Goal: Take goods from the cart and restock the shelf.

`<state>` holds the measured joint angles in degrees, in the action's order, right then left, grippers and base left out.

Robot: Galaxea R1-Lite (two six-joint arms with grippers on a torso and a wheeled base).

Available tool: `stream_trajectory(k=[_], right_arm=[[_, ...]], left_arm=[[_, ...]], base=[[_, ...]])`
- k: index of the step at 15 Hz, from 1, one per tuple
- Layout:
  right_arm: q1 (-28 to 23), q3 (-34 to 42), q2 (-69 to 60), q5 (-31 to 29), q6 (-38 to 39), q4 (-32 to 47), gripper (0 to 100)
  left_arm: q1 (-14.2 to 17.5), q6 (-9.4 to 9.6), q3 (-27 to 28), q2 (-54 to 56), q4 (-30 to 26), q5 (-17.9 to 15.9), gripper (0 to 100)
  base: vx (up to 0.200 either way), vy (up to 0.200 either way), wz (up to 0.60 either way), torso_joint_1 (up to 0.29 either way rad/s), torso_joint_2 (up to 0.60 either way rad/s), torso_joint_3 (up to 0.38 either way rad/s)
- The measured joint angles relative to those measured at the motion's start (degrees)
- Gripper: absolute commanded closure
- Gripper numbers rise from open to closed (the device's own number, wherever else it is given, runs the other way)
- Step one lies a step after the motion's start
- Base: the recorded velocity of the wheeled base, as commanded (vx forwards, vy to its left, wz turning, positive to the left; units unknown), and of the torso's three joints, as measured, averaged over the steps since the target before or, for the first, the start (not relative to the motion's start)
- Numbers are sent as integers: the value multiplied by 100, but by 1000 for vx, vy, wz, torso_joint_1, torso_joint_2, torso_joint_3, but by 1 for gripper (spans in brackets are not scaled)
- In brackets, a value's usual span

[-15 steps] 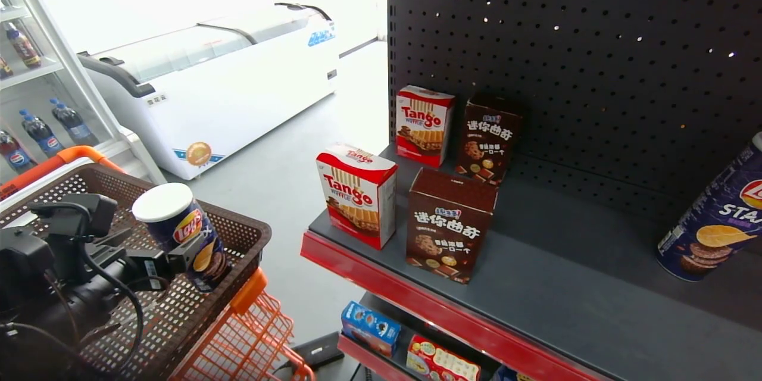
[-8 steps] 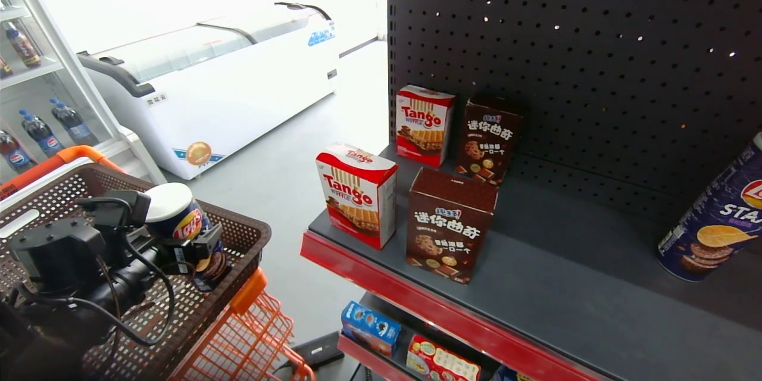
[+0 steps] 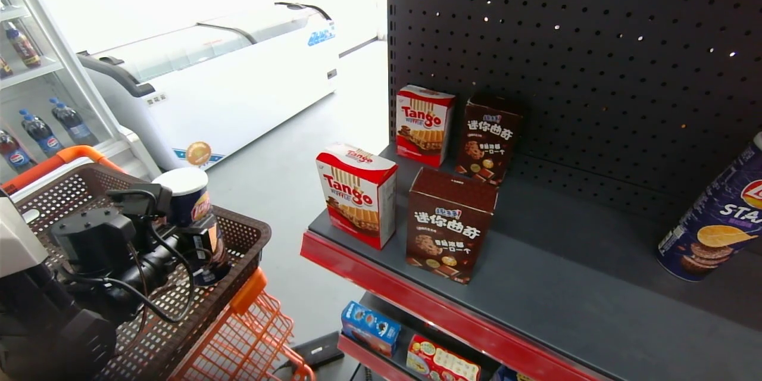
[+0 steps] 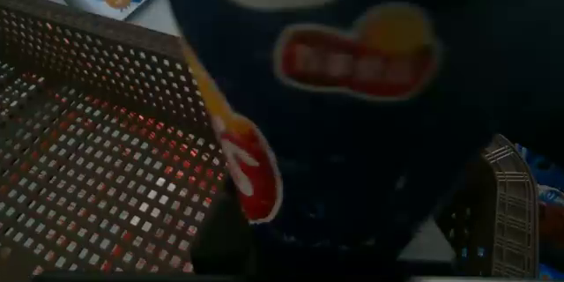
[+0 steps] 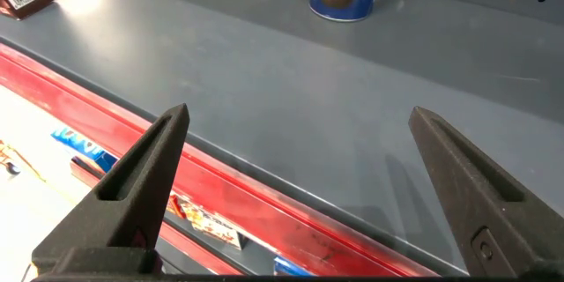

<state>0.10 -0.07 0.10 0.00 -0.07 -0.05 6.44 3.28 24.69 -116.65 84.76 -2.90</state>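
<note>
Clamping the chip can (image 3: 189,201) upright, left claw (image 3: 198,233) hovers over cart (image 3: 250,228).

brand lettering marks the red boxes (image 3: 357,196), brown boxes (image 3: 447,226), shelf can (image 3: 717,217) and held can (image 3: 191,202).

Upright white-lidded navy chip can (image 3: 191,202) over cart basket (image 3: 245,224)

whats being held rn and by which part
The left gripper holds the chip can by its sides, about mid-height. The right gripper holds nothing.
</note>
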Motion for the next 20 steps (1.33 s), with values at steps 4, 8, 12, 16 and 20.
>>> stream_trajectory(k=[4,8,12,16,20], right_arm=[[-5,0,0,0,0,-2,0],[-2,0,0,0,0,-2,0],[0,0,0,0,0,-2,0],[-5,-2,0,0,0,-2,0],[0,-2,0,0,0,-2,0]], left_arm=[[-151,172,218,118,-5,1,100],[-252,249,692,825,-1152,-2,100],[-361,158,1247,1913,-3100,-57,100],[-720,49,1401,2920,-3840,-172,100],[-1114,-145,1321,3380,-3695,-161,100]], base=[[0,0,0,0,0,0],[0,0,0,0,0,0],[0,0,0,0,0,0],[0,0,0,0,0,0],[0,0,0,0,0,0]])
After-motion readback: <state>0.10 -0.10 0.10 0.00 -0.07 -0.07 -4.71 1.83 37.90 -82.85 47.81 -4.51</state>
